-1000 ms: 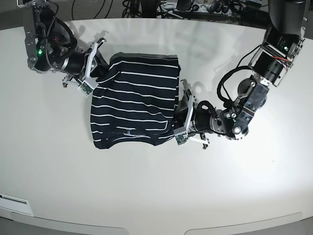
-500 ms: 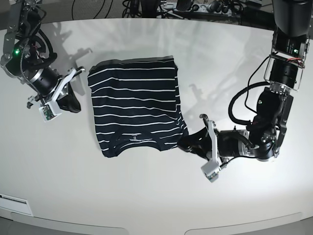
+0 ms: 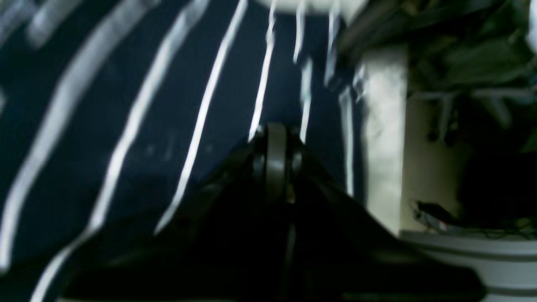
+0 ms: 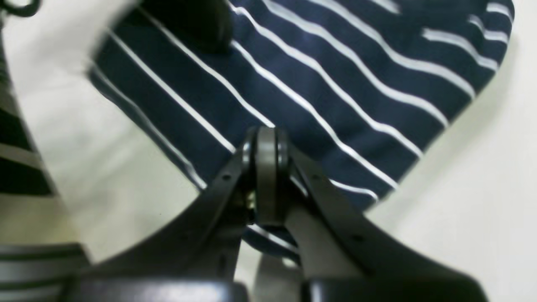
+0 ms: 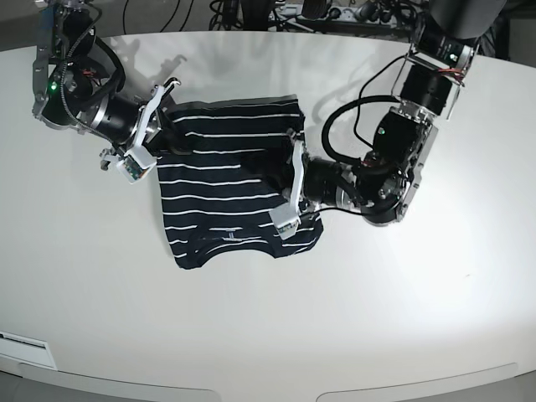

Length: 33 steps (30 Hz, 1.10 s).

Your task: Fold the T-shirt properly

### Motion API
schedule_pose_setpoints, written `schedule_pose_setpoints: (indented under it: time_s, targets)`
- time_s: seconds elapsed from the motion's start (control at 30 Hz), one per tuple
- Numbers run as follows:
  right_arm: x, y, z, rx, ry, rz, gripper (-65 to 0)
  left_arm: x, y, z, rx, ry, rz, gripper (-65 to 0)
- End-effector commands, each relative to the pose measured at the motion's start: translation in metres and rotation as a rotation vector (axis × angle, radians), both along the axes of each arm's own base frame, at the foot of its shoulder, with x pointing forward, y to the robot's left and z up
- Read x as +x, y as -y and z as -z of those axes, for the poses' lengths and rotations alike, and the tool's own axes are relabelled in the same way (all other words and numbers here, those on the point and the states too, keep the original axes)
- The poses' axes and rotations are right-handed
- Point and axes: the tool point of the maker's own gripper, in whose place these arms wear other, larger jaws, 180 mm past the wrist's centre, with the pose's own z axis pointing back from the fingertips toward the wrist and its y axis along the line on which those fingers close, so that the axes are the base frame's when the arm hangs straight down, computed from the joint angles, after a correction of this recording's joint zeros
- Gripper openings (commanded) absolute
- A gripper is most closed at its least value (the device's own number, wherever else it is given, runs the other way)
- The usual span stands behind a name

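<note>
The T-shirt (image 5: pixel 230 188) lies near the middle of the white bench (image 5: pixel 251 335), already folded into a rough rectangle with its stripes running across and the collar end toward the near edge. The far edge looks fairly straight; the near right corner bulges and curls, and the near edge is uneven.

Both arms reach onto the shirt from opposite sides. The right gripper (image 4: pixel 266 138) sits over the shirt's far left part, its jaws pressed together; the wrist view shows striped cloth right behind the tips, but whether any fabric is pinched between them cannot be told. The left gripper (image 3: pixel 275 134) is over the shirt's right half, jaws also together, with striped cloth directly beyond; that view is blurred, so a hold on the cloth cannot be confirmed either.

The step in hand looks like smoothing or tightening the fold. To do it well, the two grippers should press lightly and sweep outward along the stripes, not across them, so the layers do not slide apart. Both should move at matching pace; uneven pulls would skew the rectangle. The curled near right corner needs flattening, ideally with one gripper anchoring the centre. If another fold is meant, each gripper should take all layers at an edge, since a grip on the top layer alone would open the fold.
</note>
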Motion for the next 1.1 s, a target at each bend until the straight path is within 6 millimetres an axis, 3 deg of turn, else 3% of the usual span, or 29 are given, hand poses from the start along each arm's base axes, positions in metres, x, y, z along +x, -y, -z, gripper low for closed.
schedule_pose_setpoints:
  time_s: [0.0, 0.1, 0.2, 0.4, 0.47, 0.57, 0.7, 0.8, 0.97, 1.07]
  targets:
    - [0.0, 0.002, -0.005, 0.001, 0.024, -0.003, -65.0, 0.009, -0.005, -0.006, 0.003, 0.041, -0.013, -65.0]
    - [-0.016, 0.007, 0.012, -0.046, -0.027, 0.002, -65.0, 0.003, -0.019, 0.013, 0.076, 0.037, -0.024, -65.0]
    - [-0.031, 0.013, 0.026, -0.086, -0.075, 0.015, -65.0, 0.008, -0.029, 0.014, 0.091, 0.052, -0.044, -65.0]
    - [-0.026, 0.028, 0.033, -0.139, -0.083, 0.113, -65.0, 0.022, -0.041, 0.005, 0.087, 0.094, -0.075, -65.0]
    - [-0.019, 0.029, 0.02, -0.127, -0.035, 0.127, -65.0, 0.031, -0.041, -0.003, 0.085, 0.121, -0.077, -65.0]
    - [-0.007, 0.024, -0.016, -0.067, 0.088, 0.127, -65.0, 0.049, -0.036, -0.031, 0.04, 0.176, -0.071, -65.0]
    - [0.006, 0.022, -0.083, 0.074, 0.284, 0.156, -65.0, 0.058, -0.032, -0.087, -0.102, 0.208, -0.052, -65.0]
    - [0.004, 0.021, -0.12, 0.165, 0.382, 0.141, -65.0, 0.046, -0.033, -0.131, -0.247, 0.192, -0.001, -65.0]
    - [-0.008, 0.026, -0.145, 0.25, 0.392, 0.108, -65.0, 0.043, -0.066, -0.131, -0.226, 0.228, -0.088, -65.0]
    - [-0.021, 0.034, -0.144, 0.273, 0.319, 0.106, -65.0, 0.023, -0.084, -0.116, -0.205, 0.205, -0.134, -65.0]
